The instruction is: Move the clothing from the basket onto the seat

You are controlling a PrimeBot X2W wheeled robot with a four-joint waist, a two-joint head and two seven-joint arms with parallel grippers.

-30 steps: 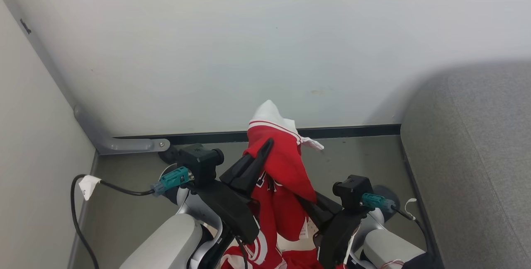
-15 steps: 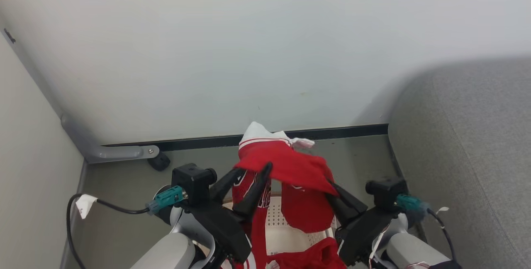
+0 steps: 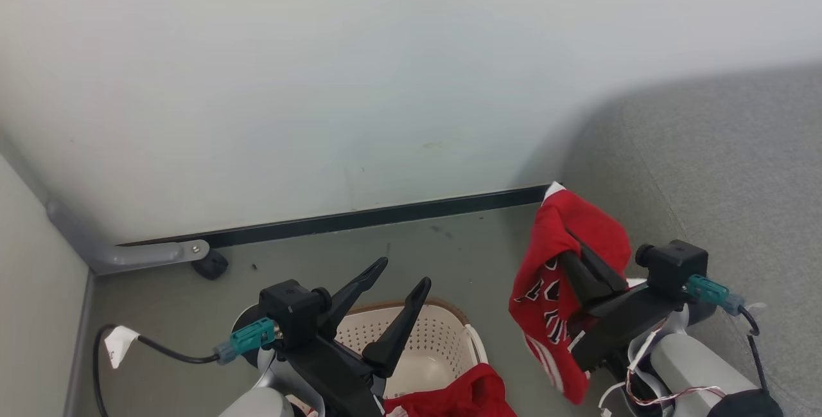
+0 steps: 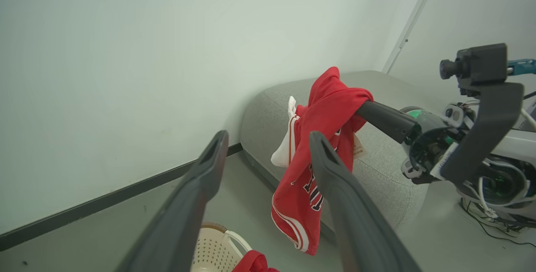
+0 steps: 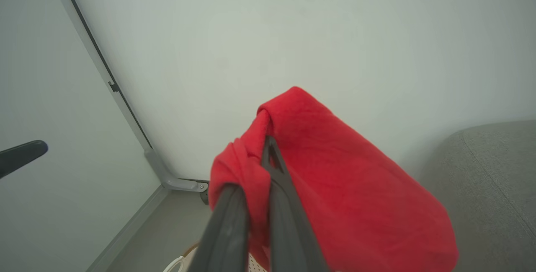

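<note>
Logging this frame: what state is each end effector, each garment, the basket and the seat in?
left end effector: open, empty, above the basket.
right end effector: shut on the held red garment, raised beside the seat.
held red garment: hanging free, off the floor.
second red garment: crumpled at the basket's near rim.
basket: upright on the floor.
seat: no clothing on its visible part.

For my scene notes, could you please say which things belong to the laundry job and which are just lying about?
Job: hanging red garment, right gripper clamping it, open left gripper, basket, red clothing in it, grey sofa.
Lying about: tagged black cable, grey wall bracket.
</note>
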